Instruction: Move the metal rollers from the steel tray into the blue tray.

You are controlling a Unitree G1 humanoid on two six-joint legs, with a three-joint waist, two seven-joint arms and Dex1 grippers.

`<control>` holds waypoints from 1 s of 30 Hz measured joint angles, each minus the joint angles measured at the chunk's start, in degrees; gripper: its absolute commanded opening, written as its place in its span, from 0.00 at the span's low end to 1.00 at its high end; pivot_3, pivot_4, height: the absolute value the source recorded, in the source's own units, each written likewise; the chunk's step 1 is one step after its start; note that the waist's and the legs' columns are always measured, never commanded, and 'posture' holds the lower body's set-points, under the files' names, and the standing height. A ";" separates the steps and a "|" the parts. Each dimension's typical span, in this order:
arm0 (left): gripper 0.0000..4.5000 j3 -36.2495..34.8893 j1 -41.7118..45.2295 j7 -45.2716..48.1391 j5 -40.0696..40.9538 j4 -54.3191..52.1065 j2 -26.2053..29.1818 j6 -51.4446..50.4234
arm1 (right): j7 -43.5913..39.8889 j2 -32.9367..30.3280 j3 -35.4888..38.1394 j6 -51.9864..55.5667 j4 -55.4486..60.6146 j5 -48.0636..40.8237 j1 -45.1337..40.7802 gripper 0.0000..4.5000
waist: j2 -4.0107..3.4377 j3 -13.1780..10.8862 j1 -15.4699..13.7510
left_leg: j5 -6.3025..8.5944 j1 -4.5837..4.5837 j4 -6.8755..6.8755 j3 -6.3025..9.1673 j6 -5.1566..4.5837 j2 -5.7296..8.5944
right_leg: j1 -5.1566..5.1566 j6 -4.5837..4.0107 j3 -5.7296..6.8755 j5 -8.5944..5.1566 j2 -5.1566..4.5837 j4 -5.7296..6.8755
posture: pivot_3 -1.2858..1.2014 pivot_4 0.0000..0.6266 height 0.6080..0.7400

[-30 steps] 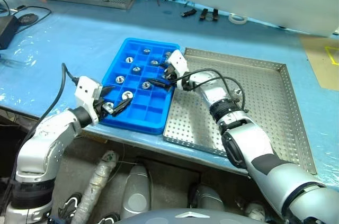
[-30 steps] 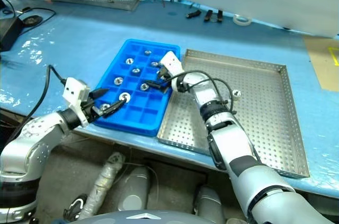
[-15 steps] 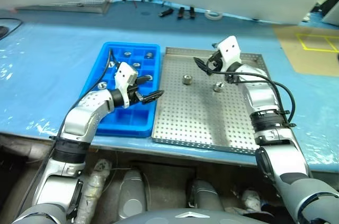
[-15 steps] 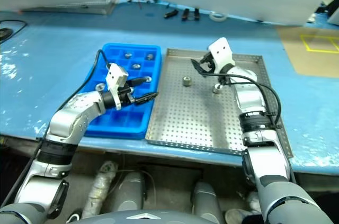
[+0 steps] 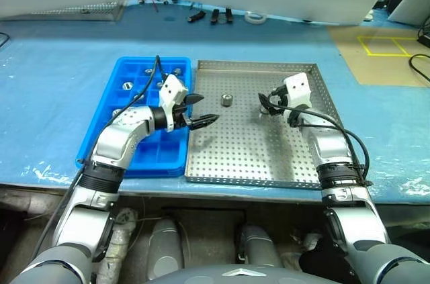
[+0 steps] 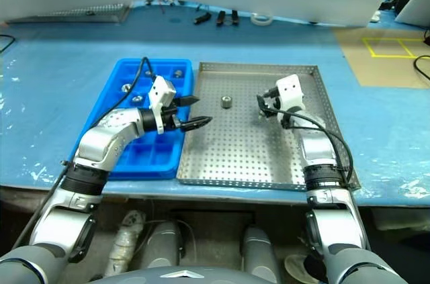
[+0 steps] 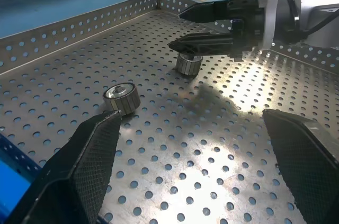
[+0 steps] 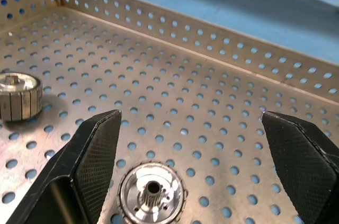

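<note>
1. Blue-covered table (image 5: 54, 82) fills the frame; blue tray (image 5: 101, 139) sits centre-left, touching the steel tray (image 5: 269, 156) at centre.
2. Two metal rollers (image 5: 227, 101) remain in the steel tray's upper half.
3. Left gripper (image 5: 199, 109) and right gripper (image 5: 265, 103) hover spread wide, empty.

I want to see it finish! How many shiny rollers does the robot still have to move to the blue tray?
Done: several metal rollers already sit in the blue tray, like one near its far end. In hand: nothing; the left gripper and right gripper are both open and empty over the steel tray. Left: two rollers, one mid-tray and one right by the right gripper.
</note>
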State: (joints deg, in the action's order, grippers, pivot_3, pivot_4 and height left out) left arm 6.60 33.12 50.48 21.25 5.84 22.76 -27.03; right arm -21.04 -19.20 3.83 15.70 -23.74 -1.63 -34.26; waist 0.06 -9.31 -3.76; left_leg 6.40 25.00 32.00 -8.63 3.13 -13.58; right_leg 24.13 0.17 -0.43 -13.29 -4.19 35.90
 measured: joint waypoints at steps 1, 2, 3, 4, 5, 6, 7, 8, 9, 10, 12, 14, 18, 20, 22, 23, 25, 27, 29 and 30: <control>1.00 -0.02 -0.17 0.00 0.00 -0.05 0.10 -0.20 | 0.00 0.04 -0.01 -0.20 -0.81 0.01 0.04 0.99 | 0.00 0.00 -0.09 | 0.00 -0.01 0.01 0.00 0.00 0.00 | -0.01 0.00 0.01 0.00 0.00 0.00 | 0.49 0.24 1.00; 1.00 -0.02 -0.28 -0.03 0.00 -0.09 0.26 -0.38 | 0.03 0.19 -0.01 -0.37 -1.73 0.02 0.01 0.99 | 0.00 0.00 -0.15 | 0.00 -0.01 0.01 0.00 0.00 -0.01 | -0.02 -0.01 0.01 0.00 0.00 0.00 | 0.49 0.24 1.00; 1.00 -0.04 -0.34 -0.07 0.00 -0.18 0.35 -0.46 | 0.14 0.31 -0.02 -0.53 -2.87 0.03 0.00 0.99 | 0.00 0.00 -0.19 | 0.00 -0.02 0.03 0.00 -0.01 -0.01 | -0.05 -0.01 0.03 0.00 -0.01 0.00 | 0.49 0.24 1.00; 1.00 -0.10 -0.48 -0.13 0.00 -0.43 0.49 -0.52 | 0.28 0.47 -0.03 -0.70 -4.23 0.07 0.00 0.99 | -0.01 0.00 -0.25 | 0.01 0.00 0.05 0.00 -0.01 -0.01 | -0.05 -0.01 0.05 -0.01 -0.02 0.00 | 0.49 0.24 1.00; 1.00 -0.19 -0.76 -0.23 0.00 -0.90 0.61 -0.64 | 0.59 0.58 -0.03 -0.87 -5.48 0.13 0.02 0.99 | -0.01 0.00 -0.27 | 0.02 0.00 0.09 0.00 -0.03 -0.01 | -0.06 -0.01 0.06 -0.01 -0.03 0.00 | 0.49 0.24 1.00; 1.00 -0.24 -1.05 -0.32 0.01 -1.33 0.70 -0.79 | 0.75 0.61 -0.03 -0.96 -6.47 0.15 0.02 0.99 | -0.01 0.00 -0.28 | 0.04 0.00 0.11 0.00 -0.06 -0.01 | -0.07 -0.01 0.06 -0.01 -0.03 0.00 | 0.49 0.24 1.00; 1.00 -0.27 -1.41 -0.49 0.02 -1.69 0.73 -0.94 | 0.86 0.65 0.02 -1.30 -7.01 0.07 0.03 0.99 | -0.01 0.00 -0.25 | 0.05 0.00 0.12 0.00 -0.08 0.00 | -0.08 -0.01 0.05 -0.01 -0.04 0.00 | 0.49 0.24 1.00; 1.00 -0.26 -1.62 -0.56 0.02 -1.89 0.71 -1.09 | 0.87 0.69 0.04 -1.41 -7.03 -0.03 0.03 0.99 | -0.01 0.00 -0.24 | 0.05 -0.01 0.12 0.00 -0.08 -0.01 | -0.09 -0.01 0.05 -0.01 -0.04 0.00 | 0.49 0.24 1.00; 1.00 -0.26 -1.82 -0.62 0.02 -2.13 0.72 -1.20 | 0.88 0.80 0.13 -1.41 -7.15 -0.26 0.04 0.99 | -0.01 0.00 -0.23 | 0.05 -0.03 0.12 0.00 -0.08 -0.03 | -0.11 -0.01 0.07 -0.01 -0.03 0.00 | 0.49 0.24 1.00; 1.00 -0.26 -1.84 -0.65 0.02 -2.17 0.72 -1.21 | 0.89 0.88 0.17 -1.40 -7.20 -0.43 0.05 0.99 | -0.02 0.00 -0.23 | 0.05 -0.04 0.12 0.00 -0.08 -0.03 | -0.11 -0.01 0.07 -0.01 -0.03 0.01 | 0.49 0.24 1.00; 1.00 -0.26 -1.87 -0.72 0.02 -2.23 0.72 -1.23 | 0.88 1.31 0.26 -1.30 -7.20 -0.88 0.11 0.95 | -0.02 0.00 -0.22 | 0.05 -0.05 0.13 0.00 -0.08 -0.02 | -0.12 -0.02 0.06 -0.01 -0.03 0.01 | 0.49 0.24 1.00; 1.00 -0.26 -1.88 -0.74 0.02 -2.24 0.72 -1.24 | 0.84 1.46 0.25 -1.20 -7.18 -1.11 0.16 0.86 | -0.02 0.00 -0.21 | 0.05 -0.05 0.13 0.00 -0.08 -0.02 | -0.13 -0.02 0.06 -0.01 -0.03 0.01 | 0.49 0.24 1.00; 1.00 -0.26 -1.93 -0.73 0.02 -2.24 0.76 -1.24 | 0.38 1.51 0.23 -0.69 -6.72 -1.61 0.51 0.56 | -0.02 0.00 -0.28 | 0.05 -0.05 0.13 0.00 -0.08 -0.02 | -0.15 -0.02 0.07 -0.01 -0.04 -0.01 | 0.49 0.24 1.00; 1.00 -0.26 -1.93 -0.72 0.02 -2.24 0.88 -1.24 | -0.06 1.67 0.21 -0.46 -5.90 -1.96 1.02 0.41 | -0.02 0.00 -0.27 | 0.05 -0.05 0.13 0.00 -0.08 -0.02 | -0.15 -0.01 0.07 -0.01 -0.04 -0.01 | 0.49 0.24 1.00; 1.00 -0.26 -1.94 -0.70 0.02 -2.24 0.99 -1.25 | -0.16 1.68 0.20 0.12 -5.03 -2.15 1.39 0.37 | -0.02 0.00 -0.25 | 0.05 -0.05 0.13 0.00 -0.08 -0.02 | -0.15 -0.01 0.07 -0.01 -0.03 -0.01 | 0.49 0.24 1.00; 1.00 -0.26 -2.00 -0.66 0.03 -2.24 1.12 -1.33 | -0.35 1.68 0.18 0.51 -4.70 -2.32 1.47 0.37 | -0.02 0.00 -0.24 | 0.05 -0.05 0.13 0.00 -0.08 -0.02 | -0.15 -0.01 0.07 -0.01 -0.03 -0.01 | 0.49 0.24 1.00; 1.00 -0.26 -2.29 -0.55 0.05 -2.29 1.53 -1.84 | -0.86 1.68 0.05 1.08 -4.33 -2.50 1.49 0.37 | -0.02 0.00 -0.24 | 0.05 -0.05 0.13 0.00 -0.08 -0.02 | -0.15 -0.02 0.07 -0.01 -0.03 -0.01 | 0.49 0.24 1.00; 1.00 -0.27 -2.92 -0.54 0.08 -2.61 1.83 -2.29 | -1.54 1.64 -0.04 1.46 -3.80 -2.57 1.65 0.37 | -0.02 0.00 -0.24 | 0.05 -0.05 0.13 0.00 -0.08 -0.03 | -0.14 -0.02 0.07 -0.01 -0.03 -0.02 | 0.49 0.24 1.00; 1.00 -0.32 -4.00 -0.55 0.18 -3.88 2.06 -2.58 | -3.00 1.55 -0.52 2.00 -1.90 -2.66 2.15 0.37 | -0.03 -0.01 -0.25 | 0.06 -0.04 0.12 0.00 -0.10 -0.03 | -0.14 -0.02 0.07 -0.01 -0.03 -0.05 | 0.50 0.24 1.00; 1.00 -0.37 -4.29 -0.54 0.23 -4.40 2.12 -2.92 | -3.94 1.48 -0.90 2.21 -0.62 -2.77 2.28 0.37 | -0.04 -0.01 -0.26 | 0.06 -0.04 0.12 0.00 -0.10 -0.03 | -0.14 -0.02 0.08 -0.01 -0.03 -0.05 | 0.51 0.24 1.00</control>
State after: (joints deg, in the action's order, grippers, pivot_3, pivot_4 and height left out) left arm 6.23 28.82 49.94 21.48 1.45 24.88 -29.95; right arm -24.98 -17.72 2.94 17.91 -24.36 -4.40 -31.97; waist 0.02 -9.32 -4.02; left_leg 6.46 24.96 32.12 -8.62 3.03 -13.62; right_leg 24.00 0.15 -0.35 -13.30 -4.22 35.85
